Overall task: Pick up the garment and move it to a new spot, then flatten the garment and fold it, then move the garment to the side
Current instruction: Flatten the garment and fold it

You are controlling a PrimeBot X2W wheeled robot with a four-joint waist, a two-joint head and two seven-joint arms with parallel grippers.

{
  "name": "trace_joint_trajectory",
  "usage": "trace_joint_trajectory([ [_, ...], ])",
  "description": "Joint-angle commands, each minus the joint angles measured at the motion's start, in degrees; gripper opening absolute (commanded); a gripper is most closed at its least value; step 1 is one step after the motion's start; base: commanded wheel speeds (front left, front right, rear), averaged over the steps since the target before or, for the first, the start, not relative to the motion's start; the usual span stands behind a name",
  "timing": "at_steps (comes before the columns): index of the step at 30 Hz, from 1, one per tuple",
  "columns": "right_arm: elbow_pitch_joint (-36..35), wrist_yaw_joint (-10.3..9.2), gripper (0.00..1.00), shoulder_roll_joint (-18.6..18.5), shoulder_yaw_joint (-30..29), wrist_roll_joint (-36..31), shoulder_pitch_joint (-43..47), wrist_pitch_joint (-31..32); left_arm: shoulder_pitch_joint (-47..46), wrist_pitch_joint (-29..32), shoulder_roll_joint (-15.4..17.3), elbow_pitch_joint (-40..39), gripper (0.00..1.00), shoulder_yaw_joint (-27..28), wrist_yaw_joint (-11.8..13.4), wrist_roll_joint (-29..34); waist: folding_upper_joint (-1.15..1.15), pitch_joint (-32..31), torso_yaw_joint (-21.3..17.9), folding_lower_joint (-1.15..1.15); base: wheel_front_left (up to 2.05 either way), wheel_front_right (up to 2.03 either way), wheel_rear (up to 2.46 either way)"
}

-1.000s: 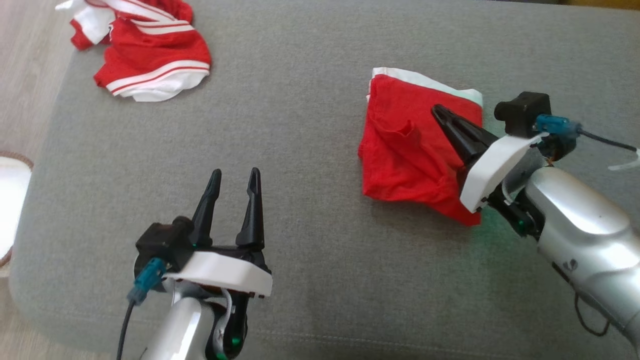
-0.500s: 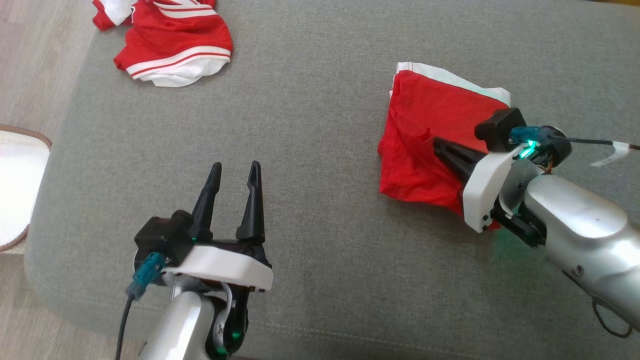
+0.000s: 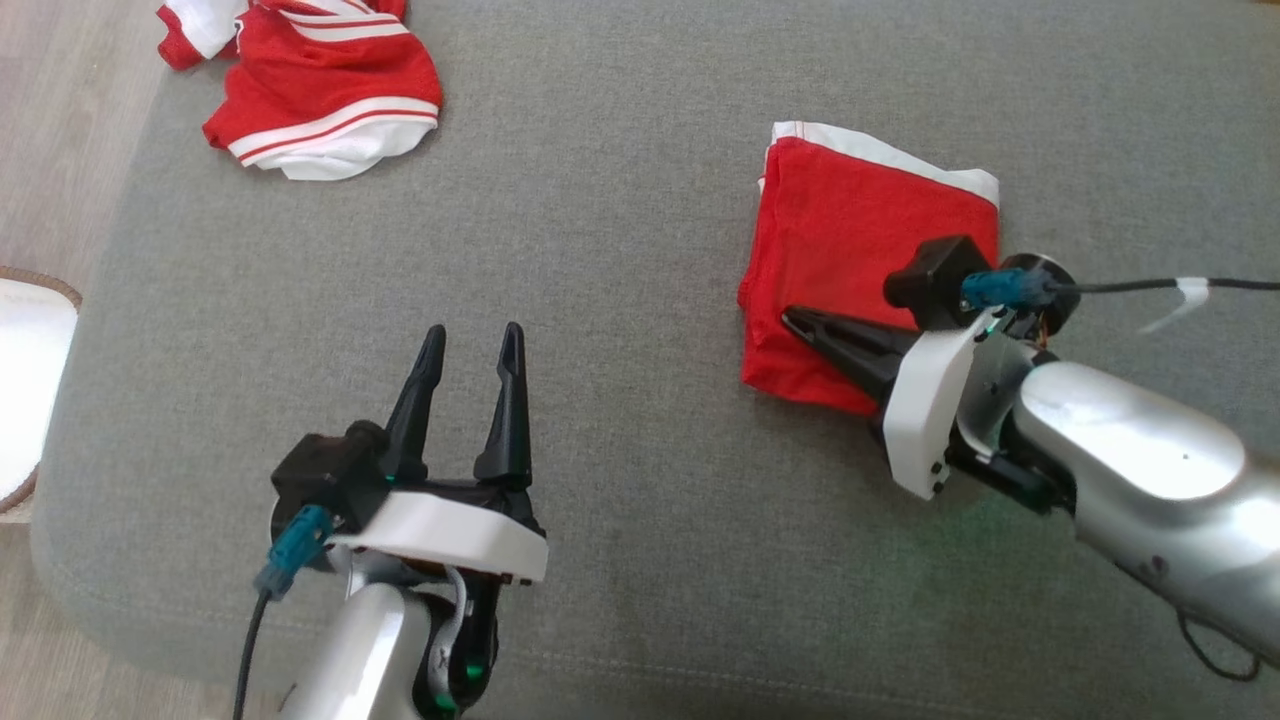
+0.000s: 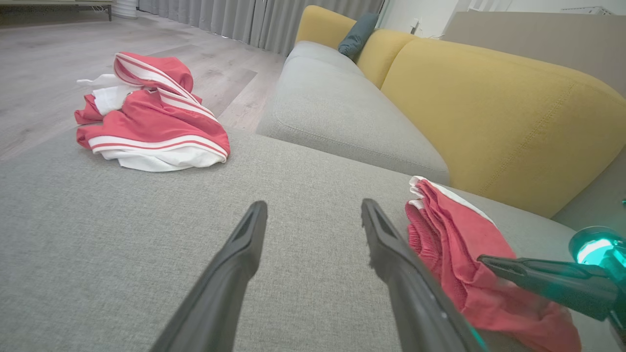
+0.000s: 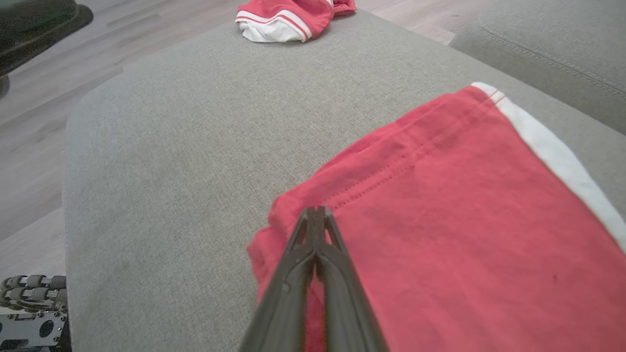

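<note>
Well — grey cushion (image 3: 620, 250) under garment (image 3: 860, 230), wooden floor (image 3: 60, 120).

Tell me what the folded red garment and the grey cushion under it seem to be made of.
Folded red garment: soft matte knit, probably cotton or a blend; stitched hem lines, fine grain and limp creases suggest it. Its white edge band looks like similar cloth. Grey cushion: coarse matte woven upholstery, judging by the heathered weave and sewn seam near its edge.
</note>
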Motion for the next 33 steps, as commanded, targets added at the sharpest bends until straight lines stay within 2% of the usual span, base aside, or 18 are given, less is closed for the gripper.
trace_joint_trajectory([
  [1,-1.0,0.37,0.00,0.4,-0.5,-0.4,2.0,0.0,-1.9,-0.3,0.2,-1.7,1.00,1.3,0.0,0.0,0.00,-0.1,0.1,0.00,0.00,0.00,0.00],
  [10,1.5,0.37,0.00,3.7,-0.5,-0.3,4.3,-0.4,-1.6,-0.3,0.2,-1.2,1.00,1.4,0.0,0.0,0.00,-1.0,0.6,0.00,0.00,0.00,0.00],
  [17,3.0,0.37,0.00,4.9,-0.5,1.0,2.7,-9.3,-0.5,-0.3,0.2,-1.0,1.00,2.5,0.0,0.3,0.00,-3.3,-0.4,0.00,0.00,0.00,0.00],
  [18,3.3,0.37,0.07,4.9,-0.5,1.3,2.5,-10.9,-0.3,-0.3,0.2,-1.0,1.00,2.7,0.0,0.4,0.00,-3.7,-0.7,0.00,0.00,0.00,0.00],
  [20,4.2,0.37,0.37,5.1,-0.6,1.9,2.3,-13.4,0.0,-0.3,0.2,-1.0,1.00,3.3,-0.1,0.6,0.00,-4.6,-1.2,0.00,0.00,0.00,0.00],
  [21,4.8,0.37,0.48,5.2,-1.0,2.2,2.3,-14.5,0.1,-0.3,0.2,-1.0,1.00,3.6,-0.2,0.7,0.00,-5.0,-1.5,0.00,0.00,0.00,0.00],
  [23,5.9,0.37,1.00,5.7,-2.3,2.5,2.5,-16.0,0.2,-0.3,0.2,-1.0,1.00,4.4,-0.2,1.4,0.00,-6.0,-2.2,0.00,0.00,0.00,0.00],
  [28,9.4,0.37,1.00,7.7,-9.1,1.8,4.8,-17.5,0.2,-0.3,0.2,-0.4,1.00,6.5,-0.5,3.3,0.00,-8.1,-4.0,0.00,0.00,0.00,0.00],
  [33,11.1,0.37,1.00,10.7,-24.0,-2.9,9.7,-17.6,0.6,-0.3,0.2,0.5,1.00,7.9,-0.4,4.1,0.00,-9.8,-5.7,0.00,0.00,0.00,0.00],
])
